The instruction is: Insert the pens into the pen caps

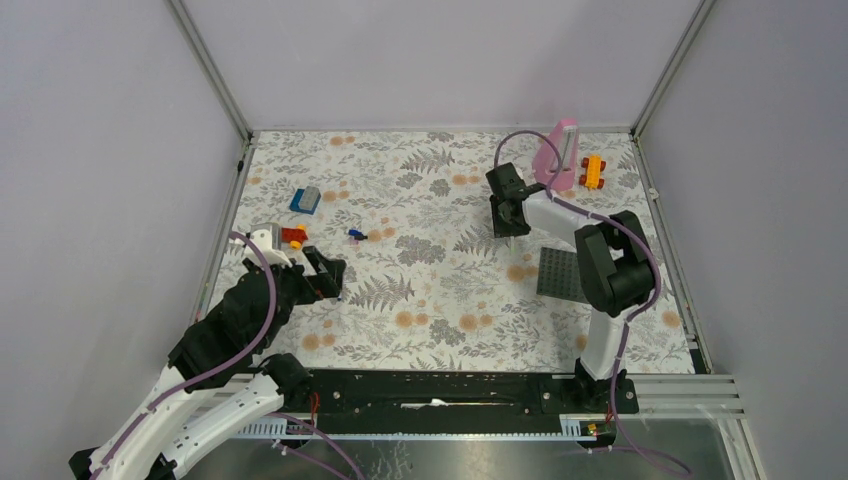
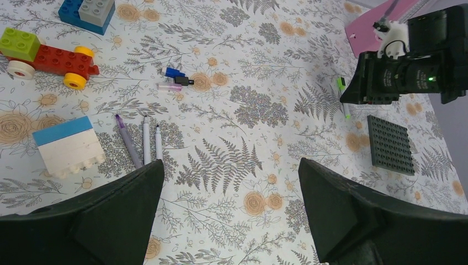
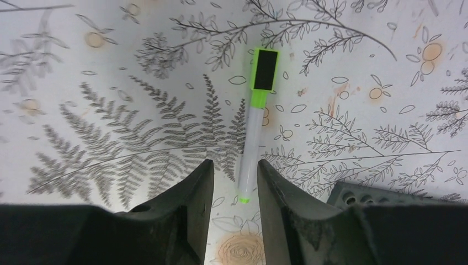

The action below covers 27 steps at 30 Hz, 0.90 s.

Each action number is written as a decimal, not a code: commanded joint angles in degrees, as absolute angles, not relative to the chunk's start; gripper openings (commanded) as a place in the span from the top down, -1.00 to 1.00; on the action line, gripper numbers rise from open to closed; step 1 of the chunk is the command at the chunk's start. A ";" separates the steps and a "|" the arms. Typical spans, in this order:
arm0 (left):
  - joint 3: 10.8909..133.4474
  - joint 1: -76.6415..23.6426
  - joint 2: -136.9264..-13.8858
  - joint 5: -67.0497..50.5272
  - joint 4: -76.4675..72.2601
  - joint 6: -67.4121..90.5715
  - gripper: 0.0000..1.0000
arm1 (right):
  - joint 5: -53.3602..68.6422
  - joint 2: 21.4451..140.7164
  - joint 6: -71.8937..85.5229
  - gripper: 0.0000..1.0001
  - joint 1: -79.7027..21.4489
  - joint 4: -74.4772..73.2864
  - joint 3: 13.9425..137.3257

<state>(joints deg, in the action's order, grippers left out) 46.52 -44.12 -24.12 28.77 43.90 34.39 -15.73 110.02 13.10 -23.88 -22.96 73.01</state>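
A white pen wearing the bright green cap (image 3: 264, 69) lies flat on the table. Its tail end rests between the fingers of my right gripper (image 3: 234, 165), whose jaws stand slightly apart and off the barrel. The left wrist view shows this same pen (image 2: 342, 95) under the right gripper. Three uncapped pens (image 2: 145, 138) lie side by side just ahead of my left finger. Beyond them sit a blue cap (image 2: 175, 72), a black cap (image 2: 185, 81) and a pale pink cap (image 2: 169, 86). My left gripper (image 2: 230, 165) hovers wide open over bare table.
A red toy car with a green brick (image 2: 47, 55), a blue and grey block (image 2: 88, 11) and a white and blue block (image 2: 69, 146) lie around the pens. A dark grey baseplate (image 2: 391, 143) sits near the right arm. A pink object (image 1: 557, 155) and an orange toy (image 1: 593, 170) stand at the back.
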 commanded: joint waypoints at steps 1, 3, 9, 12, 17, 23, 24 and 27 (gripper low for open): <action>47.53 -43.85 -25.23 30.32 42.19 33.70 -0.98 | -10.68 101.77 11.53 0.17 -23.63 -23.45 76.05; 47.55 -43.77 -25.48 30.56 42.15 33.79 -0.98 | -7.88 98.70 11.09 0.16 -23.73 -23.28 75.38; 47.87 -43.72 -27.24 30.08 42.19 33.86 -0.98 | -2.29 86.21 11.63 -0.09 -24.48 -18.17 67.13; 48.22 -43.77 -29.53 29.82 42.19 33.67 -0.97 | 1.16 80.02 12.96 -0.28 -24.67 -14.89 62.01; 49.06 -43.77 -35.65 31.05 43.15 36.99 -0.94 | 5.47 70.82 16.24 -0.35 -25.00 -8.75 52.05; 48.60 -43.76 -43.90 33.16 45.20 44.30 -0.89 | 9.04 63.61 21.24 -0.36 -28.14 -4.92 43.99; 48.60 -43.77 -45.46 33.78 45.88 45.75 -0.87 | 8.53 62.96 21.77 -0.36 -29.86 -4.43 42.72; 48.47 -43.45 -49.86 35.00 47.50 48.91 -0.85 | 5.78 62.42 22.85 -0.36 -34.95 -3.26 40.20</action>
<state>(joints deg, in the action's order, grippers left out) 46.81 -43.94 -45.71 31.07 45.12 42.59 6.04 64.18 19.73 -29.39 -8.12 42.48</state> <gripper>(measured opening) 0.934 0.677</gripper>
